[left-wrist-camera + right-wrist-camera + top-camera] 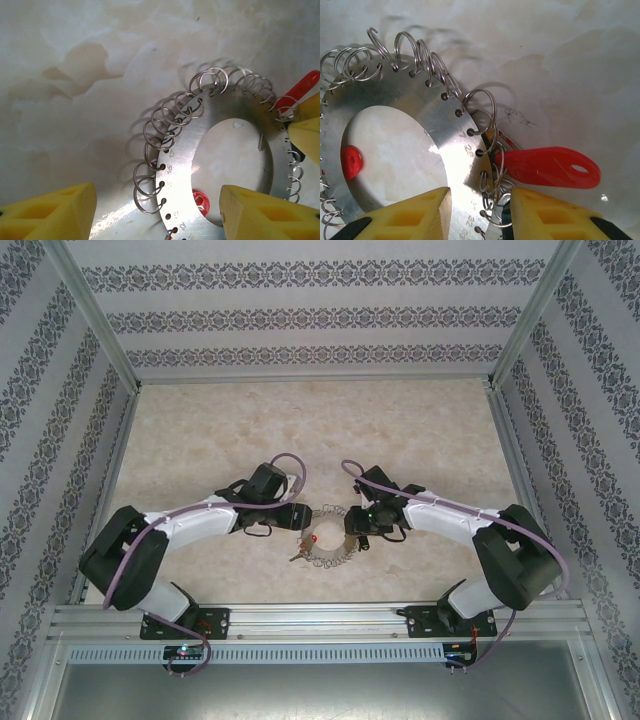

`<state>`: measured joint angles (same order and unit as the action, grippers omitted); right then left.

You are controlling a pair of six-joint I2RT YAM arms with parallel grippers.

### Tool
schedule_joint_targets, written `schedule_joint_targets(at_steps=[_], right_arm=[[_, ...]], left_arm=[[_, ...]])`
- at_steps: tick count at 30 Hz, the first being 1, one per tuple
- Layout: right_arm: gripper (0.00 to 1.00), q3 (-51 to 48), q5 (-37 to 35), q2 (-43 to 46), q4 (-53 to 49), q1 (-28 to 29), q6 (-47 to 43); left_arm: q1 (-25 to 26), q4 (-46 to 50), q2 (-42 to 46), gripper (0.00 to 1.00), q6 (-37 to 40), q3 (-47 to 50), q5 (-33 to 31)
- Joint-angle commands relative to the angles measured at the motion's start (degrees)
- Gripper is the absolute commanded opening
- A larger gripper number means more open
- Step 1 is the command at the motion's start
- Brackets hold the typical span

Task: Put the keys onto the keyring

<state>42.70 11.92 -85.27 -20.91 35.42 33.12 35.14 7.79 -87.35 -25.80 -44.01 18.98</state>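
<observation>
Top view: we log the keyring [330, 540] flat on the marbled table [200, 430], a little toward 6 o'clock of its centre. The left gripper [302, 520] meets the ring at its 10 o'clock and the right gripper [352, 528] at its 3 o'clock.

Left wrist view: the left gripper [159, 195] stands spread wide. One yellow finger [50, 212] is over bare table at 7 o'clock, off the ring. The other [270, 212] is over the ring's flat plate at 5 o'clock. Nothing is pinched between them. A second red key [199, 201] shows through the ring's central hole, just beside that finger.

Right wrist view: the right gripper [481, 192] straddles the ring's outer rim at 6 o'clock. One finger is over the plate, the other outside it, with wire loops [492, 200] and a sliver of silver metal in the gap. We cannot tell whether the jaws press on anything.

A red key [545, 167] lies on the table at 3 o'clock of the rim. Its near end is under the loops and its head hole is at the far end. We cannot tell if it is threaded.
</observation>
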Motion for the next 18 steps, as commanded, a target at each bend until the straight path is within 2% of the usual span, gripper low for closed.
schedule_joint_targets(at_steps=[1,12,18], right_arm=[[0.35,0.3,0.75,-1.36,0.78,0.26,1.0],[0.3,0.37,4.02,-4.4,3.07,0.65,1.26],[0.26,0.03,5.94,-5.01,7.56,1.85,4.15]], left_arm=[[-0.56,4.57,-2.31,0.64,-1.27,-2.28,1.51],[-0.59,2.18,-6.48,0.57,-1.11,-3.98,6.57],[-0.59,1.54,-7.96,0.53,-1.53,-5.11,6.94]])
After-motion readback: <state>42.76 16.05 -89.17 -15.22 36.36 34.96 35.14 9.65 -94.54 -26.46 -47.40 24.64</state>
